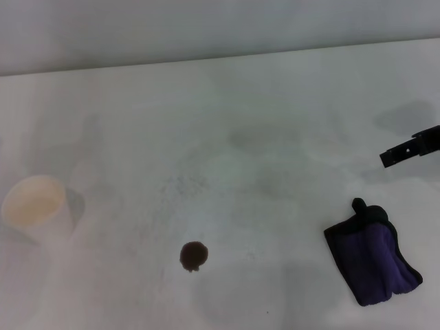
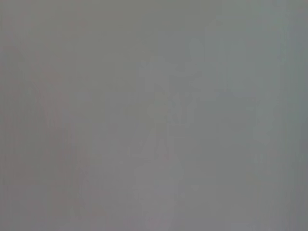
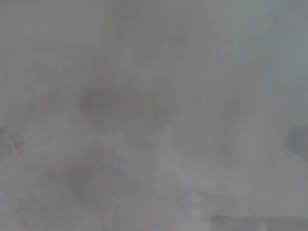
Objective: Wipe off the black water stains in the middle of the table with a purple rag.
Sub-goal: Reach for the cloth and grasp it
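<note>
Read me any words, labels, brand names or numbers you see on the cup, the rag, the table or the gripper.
None: no readable text shows in any view.
The white paper cup: plain, no print visible.
The purple rag: only a small black tab, no lettering legible.
The table: bare apart from the black water stains.
The right gripper: plain black, no marking legible.
Both wrist views show nothing readable.

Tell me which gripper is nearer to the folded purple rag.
Right. The right gripper juts in at the head view's right edge, just beyond the folded dark purple rag lying on the white table. The left gripper is not in view.
</note>
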